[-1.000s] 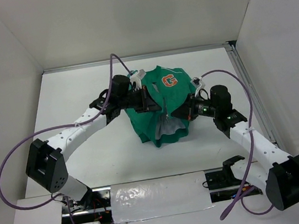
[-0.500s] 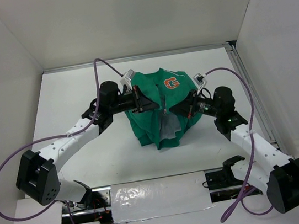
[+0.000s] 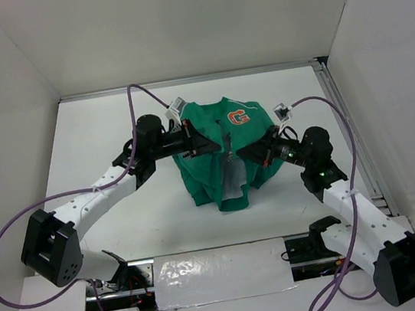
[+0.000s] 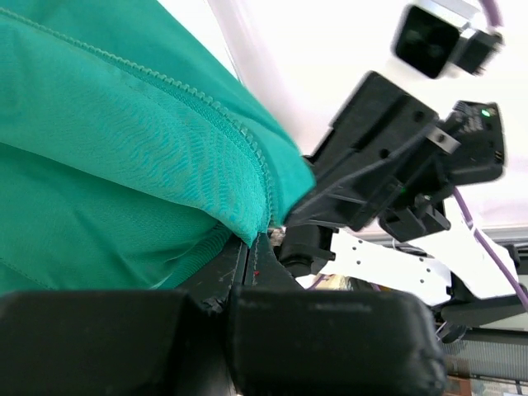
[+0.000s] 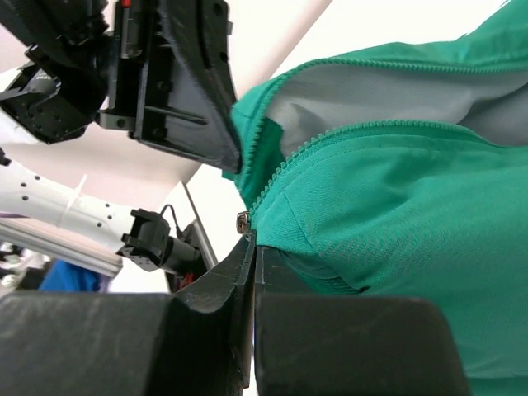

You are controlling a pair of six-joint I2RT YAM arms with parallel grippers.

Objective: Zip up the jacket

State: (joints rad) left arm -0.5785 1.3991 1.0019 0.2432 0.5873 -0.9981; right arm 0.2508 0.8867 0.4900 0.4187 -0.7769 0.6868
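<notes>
Green jacket (image 3: 205, 179): L gripper (image 4: 256, 244), R gripper (image 5: 250, 239) both clamped on zip edges.

The jacket (image 4: 124, 165) runs off both wrist views' edges, and overhead, bunched folds hide its sleeves.

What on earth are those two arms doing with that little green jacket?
Two robot arms are working on zipping the jacket. The left gripper is clamped shut on one front edge, right beside the zipper teeth, and the right gripper is pinching the other front edge. They hold the garment bunched up between them over the white table. The front is not closed yet: the two rows of teeth stand apart, with pale lining showing between them.
</notes>
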